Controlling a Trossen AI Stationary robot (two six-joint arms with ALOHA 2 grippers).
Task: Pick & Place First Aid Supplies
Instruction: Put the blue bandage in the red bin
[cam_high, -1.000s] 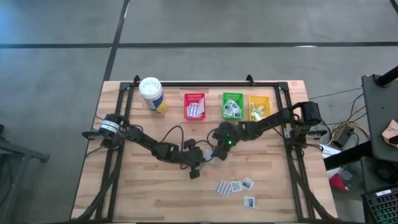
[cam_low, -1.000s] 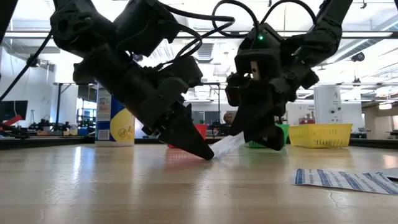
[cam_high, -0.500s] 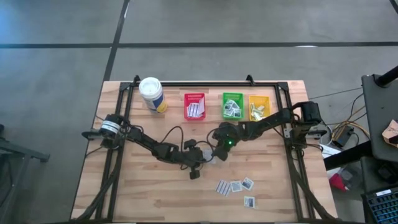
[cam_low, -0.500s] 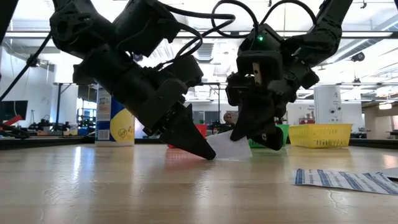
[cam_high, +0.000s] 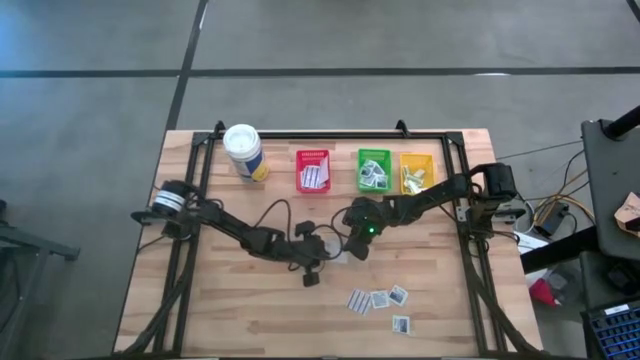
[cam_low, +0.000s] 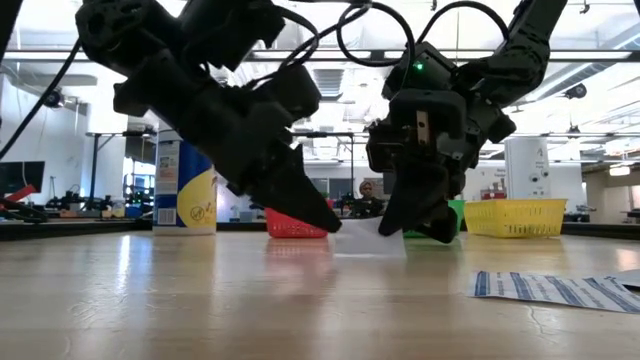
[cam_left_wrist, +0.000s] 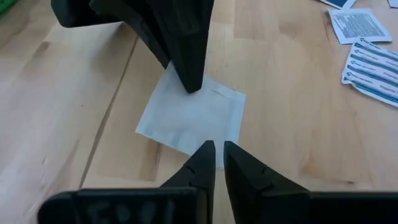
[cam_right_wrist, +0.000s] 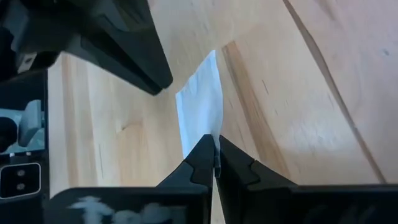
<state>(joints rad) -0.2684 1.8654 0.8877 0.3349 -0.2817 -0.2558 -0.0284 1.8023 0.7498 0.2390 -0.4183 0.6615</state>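
Packet (cam_left_wrist: 193, 115) edge pinched in right end effector (cam_right_wrist: 216, 155), left end effector (cam_left_wrist: 218, 149) nearly closed at opposite edge.

1. A wooden counter (cam_high: 240, 300) stands on a grey floor.
2. A white canister (cam_high: 243, 151) with a yellow label stands near its far edge.
3. Beside it, a red bin (cam_high: 313, 170), green bin (cam_high: 374, 169) and yellow bin (cam_high: 417, 171) sit in a row.

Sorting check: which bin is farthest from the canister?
The yellow bin: it ends the row, beyond the red bin and green bin from the canister.
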